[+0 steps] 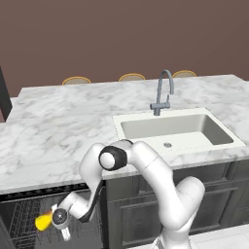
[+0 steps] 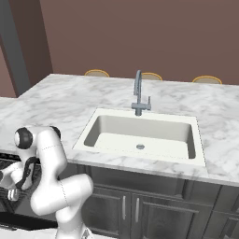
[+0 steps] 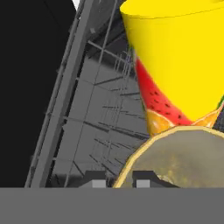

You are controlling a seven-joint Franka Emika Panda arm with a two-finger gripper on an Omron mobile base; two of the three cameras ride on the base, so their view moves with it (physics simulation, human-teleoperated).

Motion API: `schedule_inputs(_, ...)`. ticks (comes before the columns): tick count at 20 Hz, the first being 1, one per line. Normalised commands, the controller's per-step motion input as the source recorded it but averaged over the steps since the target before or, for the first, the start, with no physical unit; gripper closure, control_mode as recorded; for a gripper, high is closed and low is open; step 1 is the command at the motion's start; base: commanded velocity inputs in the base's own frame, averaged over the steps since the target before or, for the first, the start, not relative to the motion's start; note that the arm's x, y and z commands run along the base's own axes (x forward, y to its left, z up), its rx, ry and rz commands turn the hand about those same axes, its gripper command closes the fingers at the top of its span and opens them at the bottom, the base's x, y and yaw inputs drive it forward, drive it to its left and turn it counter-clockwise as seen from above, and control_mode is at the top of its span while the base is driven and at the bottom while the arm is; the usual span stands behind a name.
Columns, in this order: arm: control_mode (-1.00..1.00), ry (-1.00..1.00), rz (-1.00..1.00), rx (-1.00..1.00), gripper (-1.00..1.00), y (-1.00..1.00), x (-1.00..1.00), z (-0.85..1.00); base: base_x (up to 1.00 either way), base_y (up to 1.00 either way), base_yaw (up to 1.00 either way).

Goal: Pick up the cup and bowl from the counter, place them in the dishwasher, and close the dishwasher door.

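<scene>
Low in the left base view's lower left, the end effector (image 1: pixel 54 215) reaches into the dishwasher (image 1: pixel 19 219) beside the cup (image 1: pixel 44 222). In the hand view the bowl (image 3: pixel 183 159) sits at its fingertips; whether they clamp it, I cannot tell

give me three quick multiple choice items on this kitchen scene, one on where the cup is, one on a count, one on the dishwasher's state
1. Where is the cup?
A. in the sink
B. low by the dishwasher racks
C. on the counter

2. How many round stool tops show behind the counter?
A. one
B. three
C. five

3. The dishwasher is
A. open
B. shut
C. missing

Answers: 1 B, the yellow cup sits beside the gripper over the wire racks. 2 B, three tan tops line the far edge. 3 A, its racks are exposed.
</scene>
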Motion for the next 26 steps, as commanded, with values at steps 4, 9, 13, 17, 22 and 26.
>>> schedule_inputs(4, -1.0, -0.08, 0.0, -0.23, -1.0, 0.04, -0.86, 0.08, 0.0, 0.0, 0.0)
schedule_inputs(9, -1.0, -0.1, 0.0, -0.21, -1.0, 0.0, -0.67, 0.1, 0.0, 0.0, 0.0)
schedule_inputs(13, -1.0, -0.08, 0.0, -0.17, -1.0, -0.15, -0.42, 0.25, 0.0, 0.0, 0.0)
schedule_inputs(17, -1.0, -0.06, 0.0, -0.09, -1.0, -0.24, -0.16, 0.24, 0.0, 0.0, 0.0)
schedule_inputs(22, -1.0, -0.04, 0.0, 0.0, -1.0, -0.3, -0.11, 0.08, 0.0, 0.0, 0.0)
schedule_inputs(26, -1.0, -0.05, 0.01, 0.0, -1.0, -0.26, -0.17, 0.19, 0.0, 0.0, 0.0)
